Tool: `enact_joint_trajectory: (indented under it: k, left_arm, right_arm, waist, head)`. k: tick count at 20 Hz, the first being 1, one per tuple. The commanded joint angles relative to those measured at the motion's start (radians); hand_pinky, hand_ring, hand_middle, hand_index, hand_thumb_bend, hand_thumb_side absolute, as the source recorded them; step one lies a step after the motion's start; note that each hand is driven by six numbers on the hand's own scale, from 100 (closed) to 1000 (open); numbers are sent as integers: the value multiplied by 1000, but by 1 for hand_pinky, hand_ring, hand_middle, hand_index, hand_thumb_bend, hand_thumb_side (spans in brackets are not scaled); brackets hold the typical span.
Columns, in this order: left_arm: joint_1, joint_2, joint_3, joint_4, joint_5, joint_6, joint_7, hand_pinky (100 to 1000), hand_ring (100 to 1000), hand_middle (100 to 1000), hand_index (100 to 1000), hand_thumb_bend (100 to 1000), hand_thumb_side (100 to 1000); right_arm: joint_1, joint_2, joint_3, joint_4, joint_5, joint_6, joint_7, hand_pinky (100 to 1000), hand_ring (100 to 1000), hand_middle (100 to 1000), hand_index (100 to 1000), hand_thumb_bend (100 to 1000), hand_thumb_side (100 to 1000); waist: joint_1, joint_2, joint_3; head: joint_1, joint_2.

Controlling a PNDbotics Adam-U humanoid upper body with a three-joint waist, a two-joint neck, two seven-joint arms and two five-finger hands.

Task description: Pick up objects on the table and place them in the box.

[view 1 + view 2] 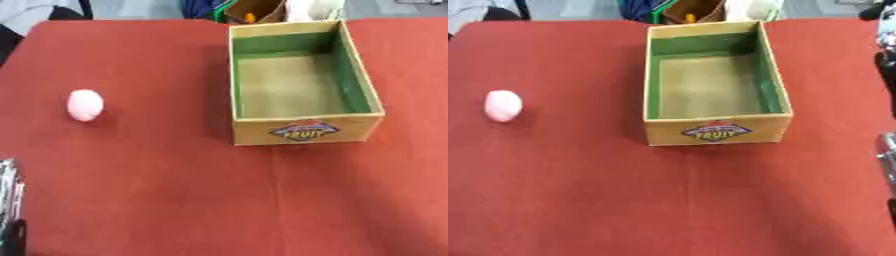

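A red cloth-covered table (175, 200) carries one open cardboard box (302, 131), green inside with a "FRUIT" label on its near wall, and one small pale pink egg-shaped object (85, 105). The box stands right of centre and holds nothing that can be seen; the pink object lies on the cloth well apart from it, toward the robot's left.

Only a silver-and-black sliver of the robot's left arm (10, 200) shows at the lower left edge of the left eye view, and dark and silver parts of the right arm (887, 150) line the right edge of the right eye view. Neither hand is in view, so how far either is opened cannot be told; nothing appears to be held.

The rounded object would probably roll if nudged rather than enclosed, and could run off the table's left side. A carry across to the box could also clip the near wall and shift it.

Count: one table, one box, one pink object.
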Motion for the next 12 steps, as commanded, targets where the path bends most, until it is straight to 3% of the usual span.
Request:
enact_joint_trajectory:
  k: [1, 6, 12]
  left_arm:
    - [-23, 66, 11, -19, -42, 42, 8, 531, 464, 416, 598, 100, 689]
    - [-55, 146, 13, -15, -190, 176, 10, 519, 455, 415, 606, 100, 677]
    - [-100, 206, 6, 25, -346, 326, -61, 516, 458, 425, 625, 100, 677]
  right_arm:
    - [-9, -24, -5, -19, 4, 2, -1, 533, 638, 565, 784, 100, 452]
    - [-11, -23, -3, -19, -1, 2, 2, 534, 639, 566, 784, 100, 452]
    - [-11, -23, -3, -19, -3, 2, 3, 534, 639, 567, 784, 100, 451]
  waist:
    - [0, -25, 1]
    - [0, -35, 5]
    - [2, -41, 5]
  head:
    - [-5, 1]
    - [-15, 19]
    - [-17, 36]
